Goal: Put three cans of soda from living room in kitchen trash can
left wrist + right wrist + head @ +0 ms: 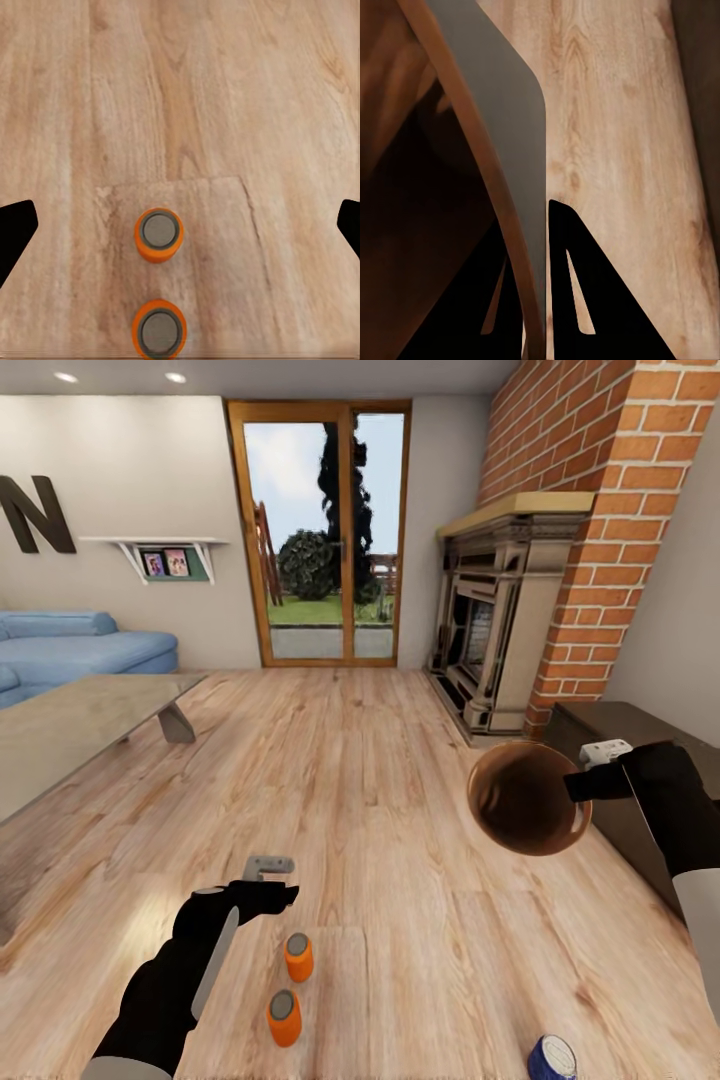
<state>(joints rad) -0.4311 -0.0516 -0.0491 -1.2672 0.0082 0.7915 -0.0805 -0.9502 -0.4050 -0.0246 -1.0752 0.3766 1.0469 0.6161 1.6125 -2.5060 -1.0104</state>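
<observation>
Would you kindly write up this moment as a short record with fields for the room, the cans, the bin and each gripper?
room: living room, light wood floor, brick fireplace, blue sofa
orange cans: two, upright on the floor, near one, far one
blue can: on the floor at the picture's lower edge
trash can: copper-brown bin held off the floor by its rim
left gripper: open, above the orange cans, empty
right gripper: shut on the bin's rim

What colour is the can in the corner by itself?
The lone can is blue with a silver top, best seen in the head view.
</observation>
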